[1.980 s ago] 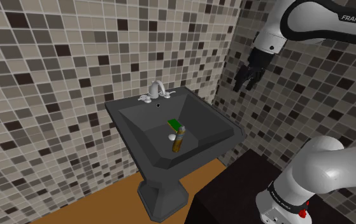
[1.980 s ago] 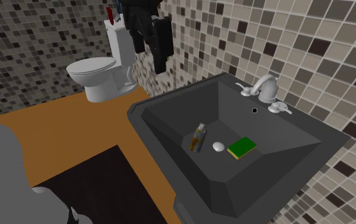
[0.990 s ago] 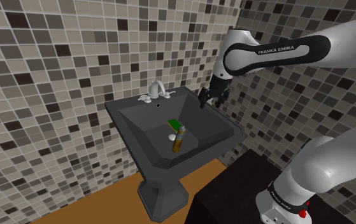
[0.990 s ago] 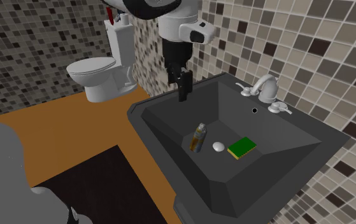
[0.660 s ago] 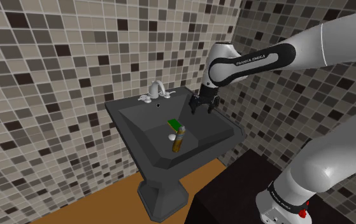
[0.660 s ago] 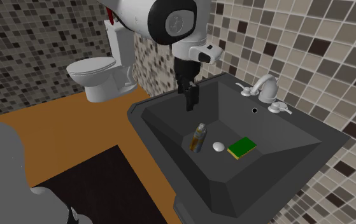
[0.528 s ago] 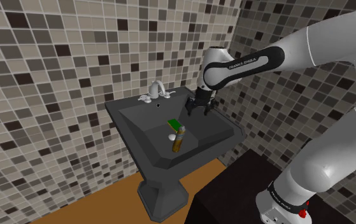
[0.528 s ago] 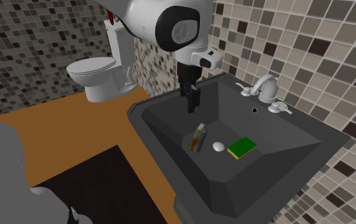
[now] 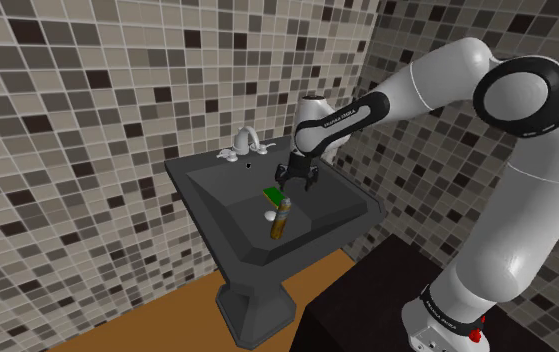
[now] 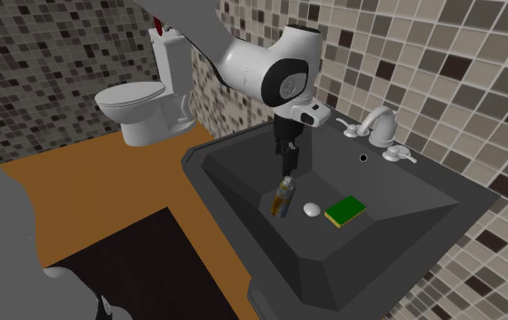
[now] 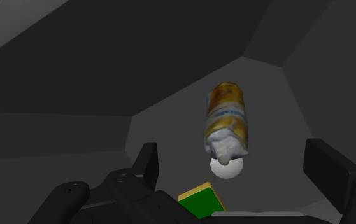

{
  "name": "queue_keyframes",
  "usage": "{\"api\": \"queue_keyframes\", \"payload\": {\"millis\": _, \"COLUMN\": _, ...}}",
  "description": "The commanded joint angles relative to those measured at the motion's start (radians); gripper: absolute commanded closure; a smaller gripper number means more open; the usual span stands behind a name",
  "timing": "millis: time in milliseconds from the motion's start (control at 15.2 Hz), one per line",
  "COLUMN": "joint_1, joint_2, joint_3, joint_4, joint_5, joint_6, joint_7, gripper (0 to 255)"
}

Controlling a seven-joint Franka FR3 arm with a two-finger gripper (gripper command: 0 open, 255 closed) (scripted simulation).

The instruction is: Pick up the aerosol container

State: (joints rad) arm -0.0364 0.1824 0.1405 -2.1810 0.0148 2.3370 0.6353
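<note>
Down in the sink [image 9: 181, 164], the can [image 9: 280, 218] stands beside the sponge [image 9: 271, 194], just under your spread pincer [image 9: 297, 186]. Expect it light, rigid and slick, so pinch its mid-body, not the cap.

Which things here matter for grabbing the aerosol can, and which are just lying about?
For the job: aerosol can, in the sink; gripper, open above it.
Just lying about: green sponge, white ball, faucet, toilet.
</note>
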Motion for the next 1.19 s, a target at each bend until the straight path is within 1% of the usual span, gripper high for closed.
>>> {"api": "queue_keyframes", "payload": {"millis": 0, "joint_1": 0.006, "joint_2": 0.081, "joint_3": -0.008, "joint_4": 0.042, "joint_5": -0.017, "joint_6": 0.028, "joint_7": 0.044, "gripper": 0}}
{"api": "queue_keyframes", "payload": {"millis": 198, "joint_1": 0.018, "joint_2": 0.2, "joint_3": -0.025, "joint_4": 0.124, "joint_5": -0.036, "joint_6": 0.049, "joint_7": 0.099, "gripper": 0}}
{"api": "queue_keyframes", "payload": {"millis": 726, "joint_1": 0.024, "joint_2": 0.286, "joint_3": -0.034, "joint_4": 0.129, "joint_5": -0.047, "joint_6": 0.129, "joint_7": 0.107, "gripper": 0}}
{"api": "queue_keyframes", "payload": {"millis": 858, "joint_1": 0.024, "joint_2": 0.285, "joint_3": -0.034, "joint_4": 0.129, "joint_5": -0.047, "joint_6": 0.129, "joint_7": 0.107, "gripper": 0}}
{"api": "queue_keyframes", "payload": {"millis": 924, "joint_1": 0.024, "joint_2": 0.285, "joint_3": -0.034, "joint_4": 0.128, "joint_5": -0.047, "joint_6": 0.129, "joint_7": 0.107, "gripper": 255}}
{"api": "queue_keyframes", "payload": {"millis": 1122, "joint_1": 0.024, "joint_2": 0.284, "joint_3": -0.034, "joint_4": 0.127, "joint_5": -0.047, "joint_6": 0.13, "joint_7": 0.107, "gripper": 255}}
